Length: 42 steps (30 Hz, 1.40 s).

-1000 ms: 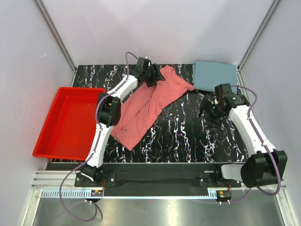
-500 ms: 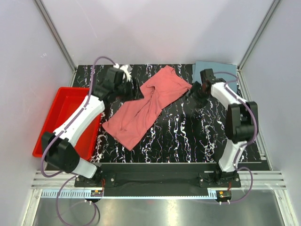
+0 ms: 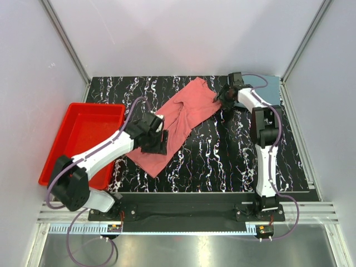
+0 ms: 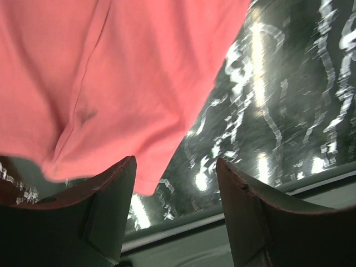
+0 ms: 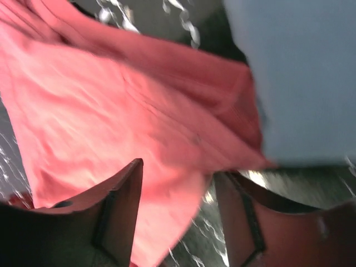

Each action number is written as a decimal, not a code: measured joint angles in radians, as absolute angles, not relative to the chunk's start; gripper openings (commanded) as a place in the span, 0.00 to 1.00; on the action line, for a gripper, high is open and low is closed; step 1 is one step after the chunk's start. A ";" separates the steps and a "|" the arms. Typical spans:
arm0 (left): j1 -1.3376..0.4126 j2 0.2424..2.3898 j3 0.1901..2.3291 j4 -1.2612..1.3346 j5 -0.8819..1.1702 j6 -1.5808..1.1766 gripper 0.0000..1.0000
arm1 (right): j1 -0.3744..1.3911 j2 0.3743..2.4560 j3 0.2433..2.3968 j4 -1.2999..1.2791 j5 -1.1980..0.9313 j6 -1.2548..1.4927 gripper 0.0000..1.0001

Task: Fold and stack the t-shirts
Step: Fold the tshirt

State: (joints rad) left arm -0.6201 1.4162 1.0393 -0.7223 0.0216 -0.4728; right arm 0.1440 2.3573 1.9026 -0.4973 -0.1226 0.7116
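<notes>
Left of pink t-shirt [image 3: 186, 108], red bin [image 3: 78, 146], blue shirt [image 3: 268, 83] far right

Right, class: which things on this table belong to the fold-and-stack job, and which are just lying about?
Part of the job:
pink t-shirt
folded blue-grey shirt

Just lying about:
red tray
black marbled table

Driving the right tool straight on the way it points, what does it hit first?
Most likely the pink t-shirt, straight ahead of the open right tool; the folded blue t-shirt sits off to one side. Depth is unclear.
</notes>
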 measured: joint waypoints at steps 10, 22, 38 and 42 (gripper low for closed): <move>-0.637 1.278 0.918 -0.775 -0.023 -0.535 0.66 | 0.162 2.688 2.399 -0.472 -0.134 0.701 0.32; -0.766 1.359 0.949 -0.840 -0.125 -0.534 0.66 | 0.143 2.725 2.560 -0.569 -0.159 0.679 0.81; -0.817 1.700 1.069 -0.786 -0.093 -0.530 0.50 | 0.141 1.555 1.610 -0.805 -0.142 0.521 0.82; -0.823 1.718 1.069 -0.787 -0.090 -0.543 0.22 | 0.141 1.386 1.370 -0.806 -0.159 0.521 0.82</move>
